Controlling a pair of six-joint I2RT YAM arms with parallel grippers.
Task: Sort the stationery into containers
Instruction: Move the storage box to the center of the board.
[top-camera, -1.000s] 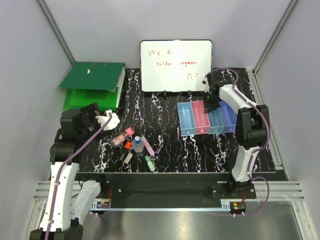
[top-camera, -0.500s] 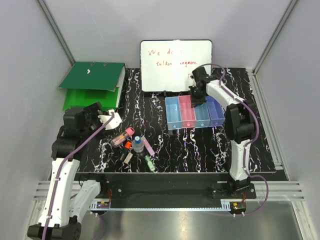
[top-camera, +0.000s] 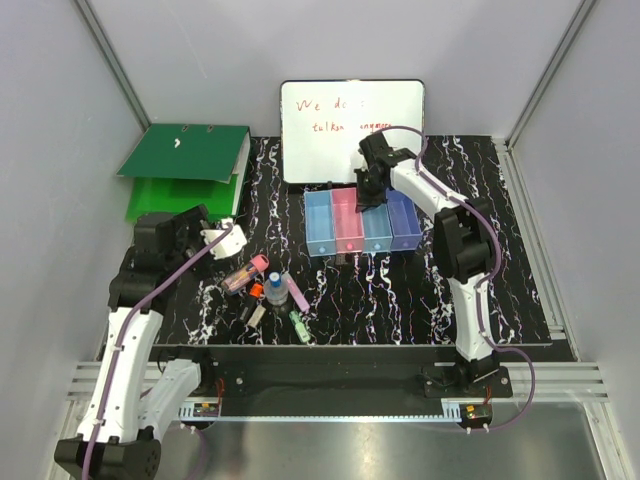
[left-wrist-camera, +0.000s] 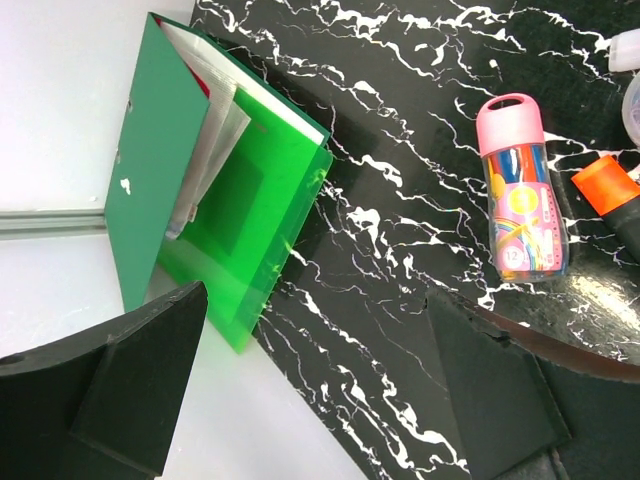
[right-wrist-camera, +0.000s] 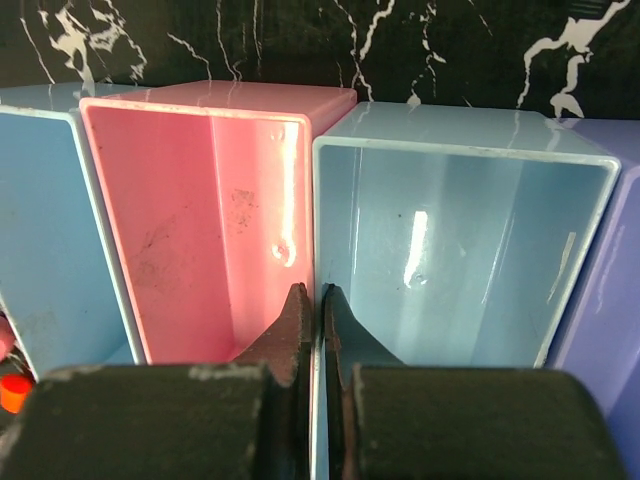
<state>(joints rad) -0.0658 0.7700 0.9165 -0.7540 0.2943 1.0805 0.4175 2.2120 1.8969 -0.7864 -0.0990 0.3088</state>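
The containers (top-camera: 320, 228), a joined row of translucent bins in light blue, pink, light blue and purple-blue, stand just in front of the whiteboard. My right gripper (top-camera: 368, 198) is shut on the wall between the pink bin (right-wrist-camera: 190, 220) and the light blue bin (right-wrist-camera: 450, 240), one finger in each. The stationery lies left of centre: a pink-capped tube (top-camera: 246, 273), an orange-red piece (top-camera: 256, 291), a blue-capped clear bottle (top-camera: 275, 290), a lilac stick (top-camera: 296, 291), a green clip (top-camera: 298, 325). My left gripper (top-camera: 222, 238) hangs open up-left of the tube (left-wrist-camera: 520, 190), holding nothing.
A white whiteboard (top-camera: 350, 130) with red writing stands at the back, right behind the bins. A green ring binder (top-camera: 185, 170) lies open at the back left, partly off the black marbled mat (top-camera: 400, 290). Grey walls close in both sides.
My right gripper has dragged the row of bins leftward and a little toward the whiteboard, keeping its grip on the wall. The left gripper has edged slightly right and down, still open.
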